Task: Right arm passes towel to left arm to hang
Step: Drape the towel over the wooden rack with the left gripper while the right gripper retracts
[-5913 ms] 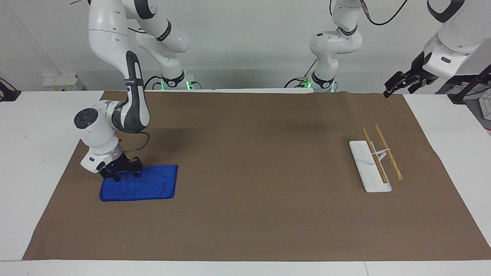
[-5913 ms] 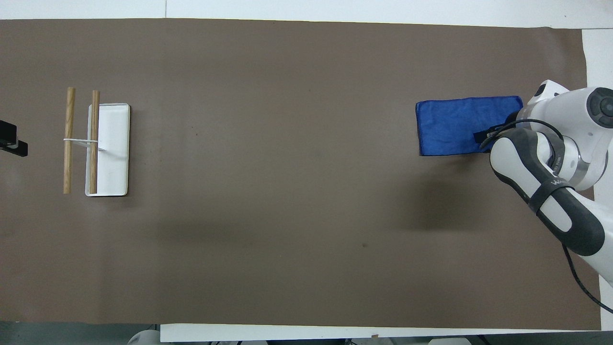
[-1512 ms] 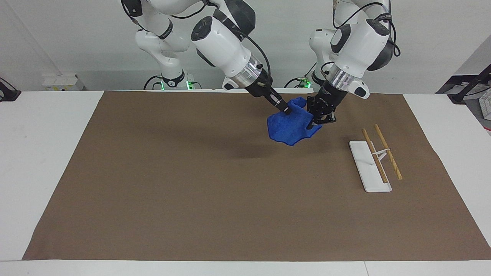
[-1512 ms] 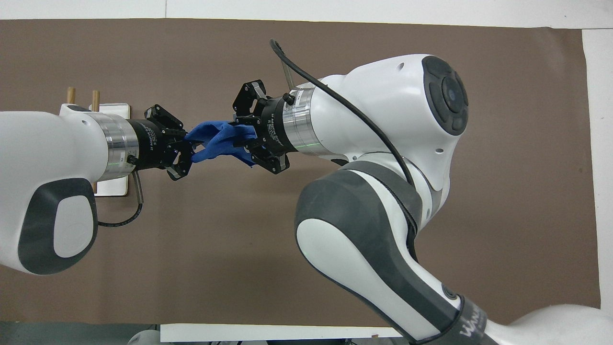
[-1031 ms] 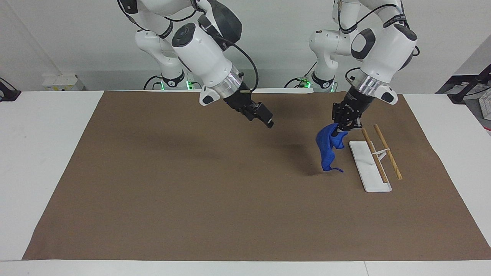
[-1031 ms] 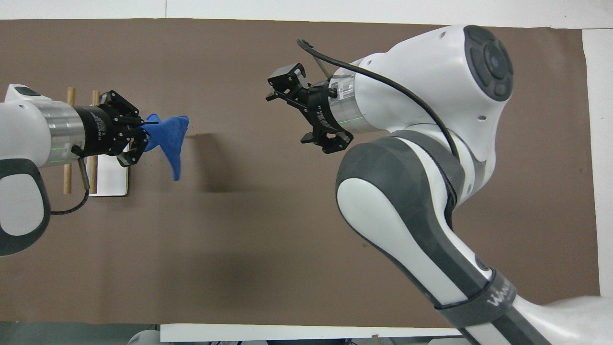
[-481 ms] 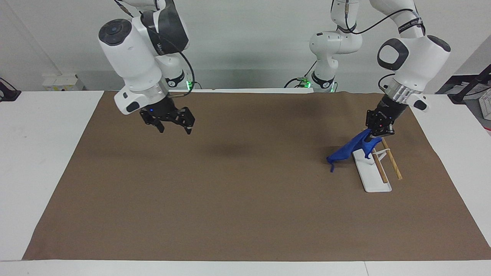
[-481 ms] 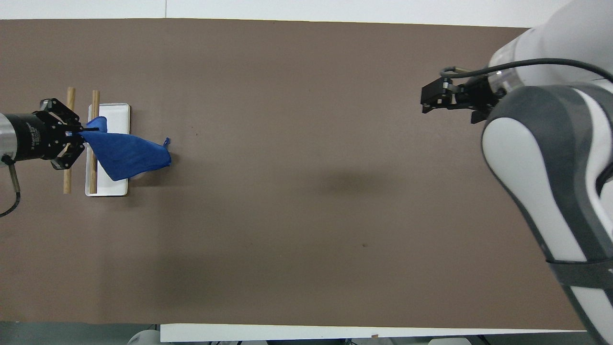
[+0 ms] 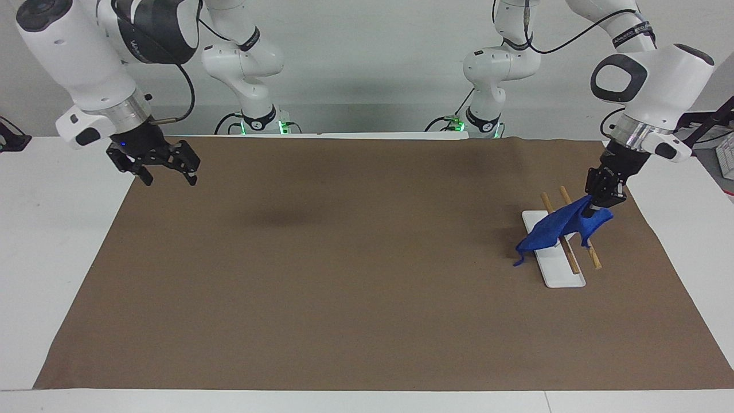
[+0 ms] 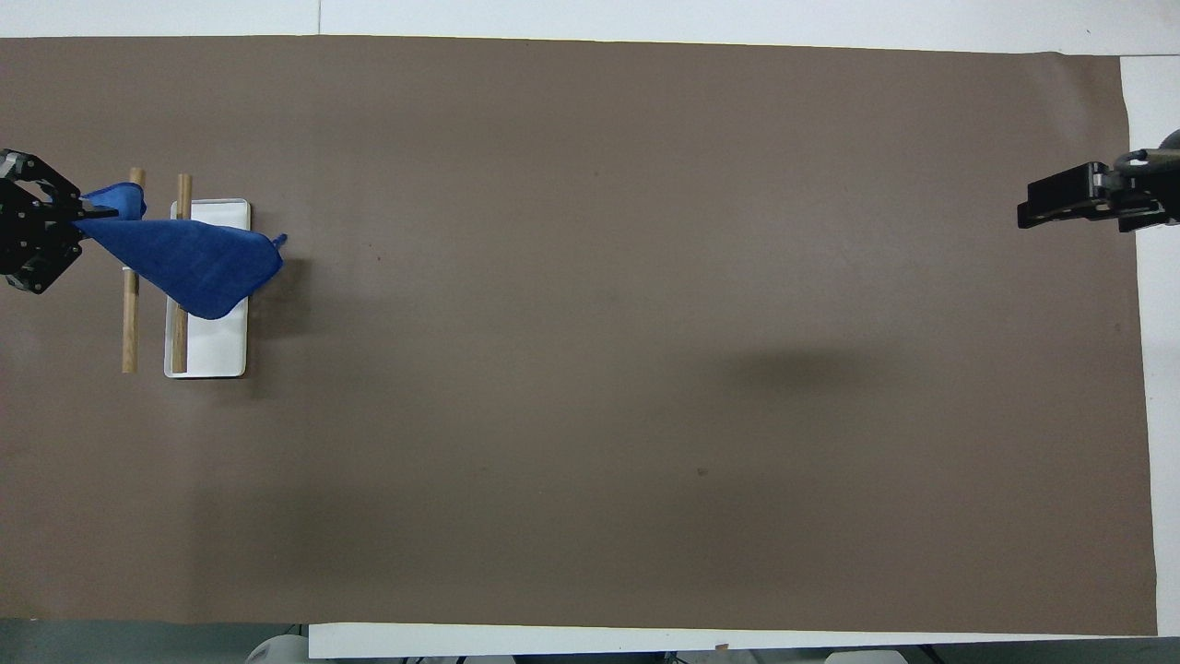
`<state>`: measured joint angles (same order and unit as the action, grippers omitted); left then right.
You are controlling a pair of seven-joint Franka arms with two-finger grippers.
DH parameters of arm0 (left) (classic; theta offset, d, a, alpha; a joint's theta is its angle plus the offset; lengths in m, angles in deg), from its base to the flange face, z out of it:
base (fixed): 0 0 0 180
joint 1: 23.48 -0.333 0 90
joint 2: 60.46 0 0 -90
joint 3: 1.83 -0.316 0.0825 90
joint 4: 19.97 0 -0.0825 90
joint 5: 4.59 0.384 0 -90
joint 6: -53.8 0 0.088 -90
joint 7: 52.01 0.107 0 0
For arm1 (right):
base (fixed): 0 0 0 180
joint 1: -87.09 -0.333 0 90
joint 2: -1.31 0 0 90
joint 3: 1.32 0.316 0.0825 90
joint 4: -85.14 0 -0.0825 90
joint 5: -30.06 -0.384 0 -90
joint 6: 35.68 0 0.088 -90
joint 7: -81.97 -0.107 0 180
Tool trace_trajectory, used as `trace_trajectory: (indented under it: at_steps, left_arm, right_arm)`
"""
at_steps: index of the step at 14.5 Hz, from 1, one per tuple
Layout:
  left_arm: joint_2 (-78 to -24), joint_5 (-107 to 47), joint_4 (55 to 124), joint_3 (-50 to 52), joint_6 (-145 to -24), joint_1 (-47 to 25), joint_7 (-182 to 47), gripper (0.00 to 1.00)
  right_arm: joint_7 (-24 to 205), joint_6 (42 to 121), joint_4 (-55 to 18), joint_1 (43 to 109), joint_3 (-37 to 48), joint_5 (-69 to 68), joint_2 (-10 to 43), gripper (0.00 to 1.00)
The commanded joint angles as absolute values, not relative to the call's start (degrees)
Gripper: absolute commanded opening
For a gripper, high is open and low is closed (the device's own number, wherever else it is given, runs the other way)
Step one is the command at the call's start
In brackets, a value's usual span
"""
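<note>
The royal-blue towel (image 9: 551, 229) hangs stretched from my left gripper (image 9: 600, 205), which is shut on one corner of it. The cloth drapes across both wooden rods (image 9: 589, 245) of the rack and over its white base (image 9: 559, 271). In the overhead view the towel (image 10: 189, 260) runs from the left gripper (image 10: 55, 224) across the rods (image 10: 131, 323) to the base (image 10: 219, 346). My right gripper (image 9: 166, 168) is open and empty, raised over the brown mat's edge at the right arm's end; it also shows in the overhead view (image 10: 1046, 205).
A brown mat (image 9: 367, 269) covers the table between white margins (image 9: 51, 229). The rack stands toward the left arm's end of the table. The two arm bases (image 9: 258, 123) stand at the robots' edge.
The left gripper has pulled the towel farther over the rack toward its own end, so the cloth now lies across both rods. The right gripper has drawn back toward its end, still open.
</note>
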<state>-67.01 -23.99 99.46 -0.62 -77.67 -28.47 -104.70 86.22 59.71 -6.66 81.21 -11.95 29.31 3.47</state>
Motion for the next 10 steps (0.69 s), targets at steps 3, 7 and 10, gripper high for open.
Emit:
trace_trajectory:
  at_steps: [3,7,10]
  left_arm:
    - [-63.5,-20.5,93.1,-0.3,-77.8,-31.3,-98.2,0.01]
    - [-63.5,-17.9,93.7,-0.3,-78.2,-33.5,-97.8,0.01]
    - [-63.9,-17.9,94.8,-0.3,-78.2,-34.5,-97.8,0.02]
  right_arm:
    - [87.2,59.2,-7.9,80.6,-12.3,31.3,2.7,1.0]
    - [85.4,59.2,-8.1,80.3,-12.2,30.9,2.6,1.0]
    - [85.4,58.5,-8.0,80.3,-12.5,30.9,2.7,1.0]
